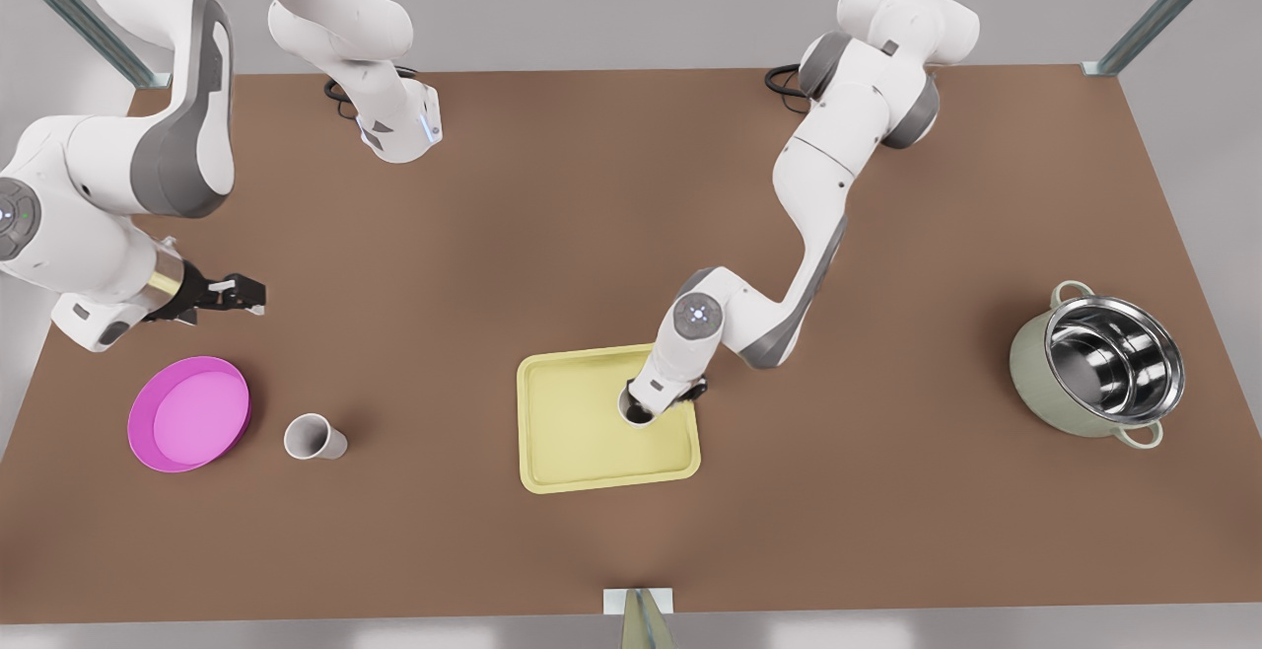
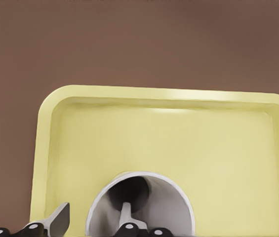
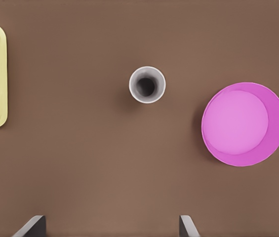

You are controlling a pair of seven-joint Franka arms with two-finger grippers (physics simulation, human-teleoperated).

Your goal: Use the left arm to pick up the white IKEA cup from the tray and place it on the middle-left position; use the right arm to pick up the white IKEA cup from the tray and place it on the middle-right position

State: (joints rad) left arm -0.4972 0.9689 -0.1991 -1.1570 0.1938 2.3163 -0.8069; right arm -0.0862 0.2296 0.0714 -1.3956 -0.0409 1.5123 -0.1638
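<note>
Two white cups: one (image 1: 315,436) stands on the table beside the magenta dish (image 1: 188,413), another (image 1: 637,405) sits on the tray (image 1: 577,437) with the left gripper (image 1: 651,402) straddling its wall, while farther back the right gripper (image 1: 242,294) hovers, fingers spread.
</note>
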